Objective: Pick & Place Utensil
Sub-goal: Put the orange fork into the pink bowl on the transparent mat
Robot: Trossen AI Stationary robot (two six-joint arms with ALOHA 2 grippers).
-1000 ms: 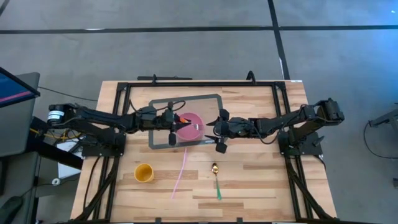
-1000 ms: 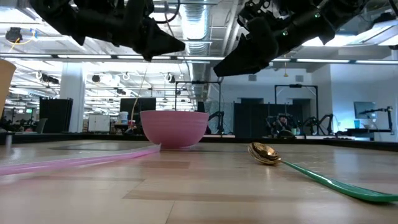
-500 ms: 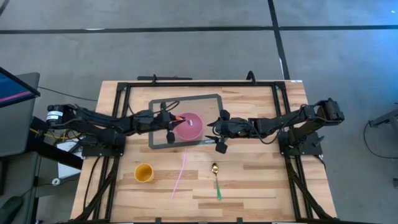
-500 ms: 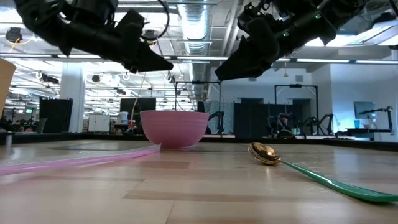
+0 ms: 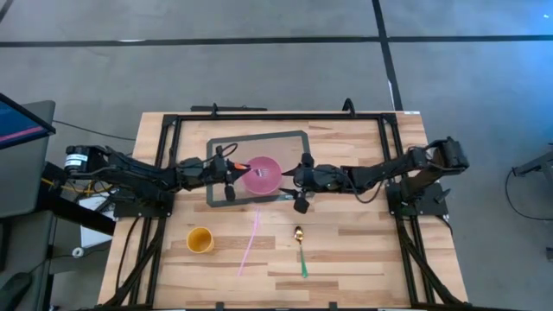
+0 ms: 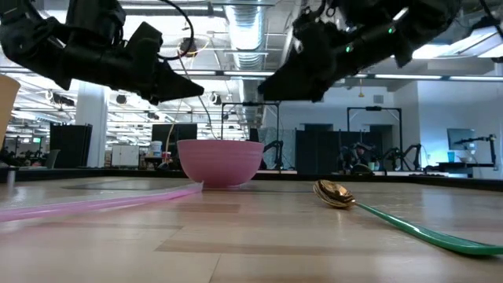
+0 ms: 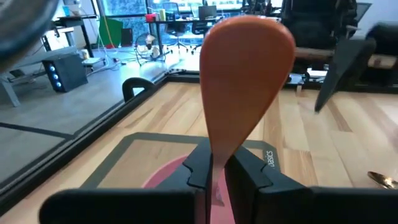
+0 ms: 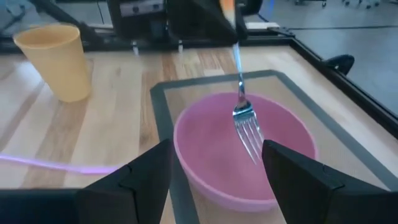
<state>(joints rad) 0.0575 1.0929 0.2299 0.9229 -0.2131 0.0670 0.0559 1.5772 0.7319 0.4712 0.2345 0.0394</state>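
My left gripper (image 5: pixel 230 177) hovers over the left rim of the pink bowl (image 5: pixel 263 175) and is shut on a fork with a flat orange handle (image 7: pixel 249 68). The fork's metal tines (image 8: pixel 249 134) slant down over the bowl's inside. The bowl stands on a grey mat (image 5: pixel 259 138). My right gripper (image 5: pixel 298 183) hangs open just right of the bowl, above the table, touching nothing. A spoon with a gold bowl and green handle (image 5: pixel 301 250) lies flat on the wood near the front. My left gripper pinches the fork's orange handle at its narrow part (image 7: pixel 217 155) between the two fingers (image 7: pixel 199 168). The wide handle end sticks out past the fingers. The fork is lifted clear, tilted, with its tines (image 5: pixel 262 173) over the bowl.
A yellow cup (image 5: pixel 200 239) stands near the front left. A long pink straw (image 5: pixel 251 242) lies between cup and spoon, running from the mat toward the near edge. A black frame (image 5: pixel 276 115) runs around the table's far part. Bare wood lies right of the spoon.
My left gripper has drawn back toward the table's left edge and sunk a little, carrying the fork from over the bowl's middle toward its left rim. My right gripper has shifted slightly left, closer to the bowl.
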